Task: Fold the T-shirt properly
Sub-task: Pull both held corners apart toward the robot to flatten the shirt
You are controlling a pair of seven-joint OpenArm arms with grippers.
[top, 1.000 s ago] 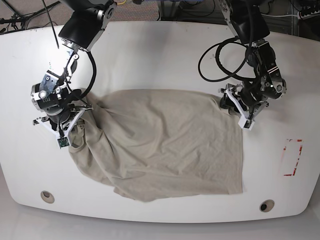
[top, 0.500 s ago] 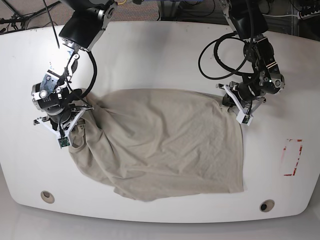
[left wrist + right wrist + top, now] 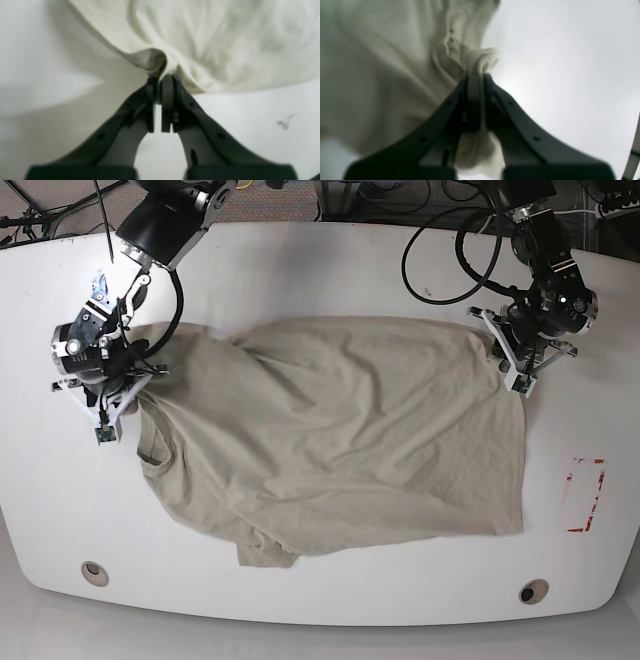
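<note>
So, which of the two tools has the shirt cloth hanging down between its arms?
The right tool: its T-shirt cloth hangs below the pinch. The left tool nips only a folded edge.

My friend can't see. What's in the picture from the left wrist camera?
A dark pincer, closed, pinches a bunched edge of a pale beige T-shirt. The wrinkly shirt fills the top of the blurry picture, and a white table lies underneath.

no readable text anywhere
</note>
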